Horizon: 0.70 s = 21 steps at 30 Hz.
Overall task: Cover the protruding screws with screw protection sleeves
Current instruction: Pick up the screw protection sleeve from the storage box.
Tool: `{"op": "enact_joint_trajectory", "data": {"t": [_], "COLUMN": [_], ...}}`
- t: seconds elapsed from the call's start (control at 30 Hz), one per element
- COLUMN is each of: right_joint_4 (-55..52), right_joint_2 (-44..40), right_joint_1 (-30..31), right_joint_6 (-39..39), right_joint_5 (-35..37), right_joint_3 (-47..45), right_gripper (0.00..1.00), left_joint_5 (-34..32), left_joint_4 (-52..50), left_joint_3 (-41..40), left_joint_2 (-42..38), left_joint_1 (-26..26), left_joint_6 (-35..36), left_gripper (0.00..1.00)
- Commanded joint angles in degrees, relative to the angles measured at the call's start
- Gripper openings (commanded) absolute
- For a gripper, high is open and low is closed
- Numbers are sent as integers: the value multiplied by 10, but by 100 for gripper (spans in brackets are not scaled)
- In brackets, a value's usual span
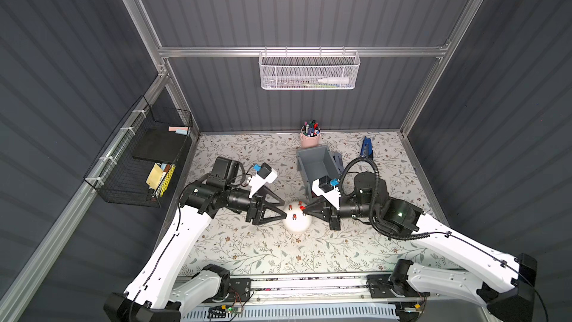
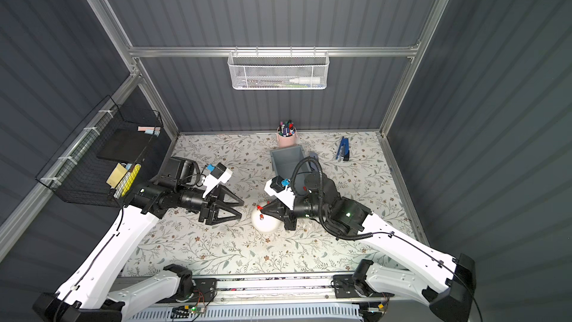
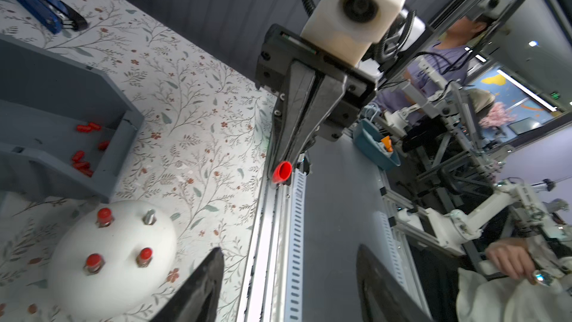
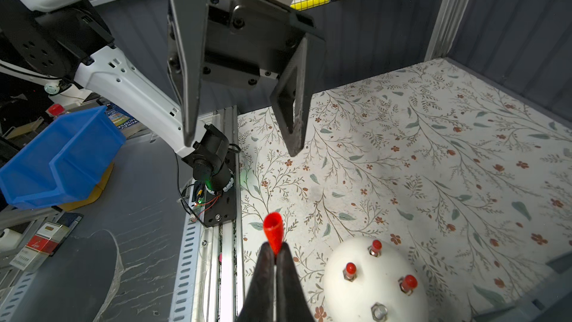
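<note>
While left jaws gape empty, right jaws pinch red sleeve (image 4: pixel 273 230)

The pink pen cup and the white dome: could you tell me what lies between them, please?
The grey bin, seen in both top views.

Left arm (image 1: pixel 173 243) and right arm (image 1: pixel 458 246): white shells, black joints, a thin black cable (image 1: pixel 161 255) clipped along each. A ribbed black hose (image 1: pixel 377 181) loops over the right one. White camera blocks (image 1: pixel 263 178) top both wrists. Left tool (image 2: pixel 242 208) and right tool (image 4: pixel 275 250) have black triangular, open-framed fingers.
</note>
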Motion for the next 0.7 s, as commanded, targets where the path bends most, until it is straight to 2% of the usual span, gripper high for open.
{"op": "enact_joint_trajectory", "data": {"t": [0.0,0.17,0.27,0.33,0.43,0.67], "right_joint_4": [14,-1,1,7,8,-1], "right_joint_2": [-10,12,24,30,42,62], "right_joint_1": [16,24,25,25,26,32], "right_joint_6": [-31,-29,-17,-7,1,9], "right_joint_5": [24,21,9,-2,-14,-36], "right_joint_3": [-2,16,24,27,36,55], "right_gripper": [0,0,0,0,0,0], "left_joint_5": [99,71,-19,-66,-93,-126], "left_joint_4": [-12,-13,-24,-52,-92,-104], "left_joint_3": [23,22,16,17,30,26], "left_joint_2": [-3,1,-4,-3,6,7], "left_joint_1": [2,0,-8,-13,-25,-48], "left_joint_6": [4,3,6,32,58,72], "left_gripper": [58,55,56,55,55,50]}}
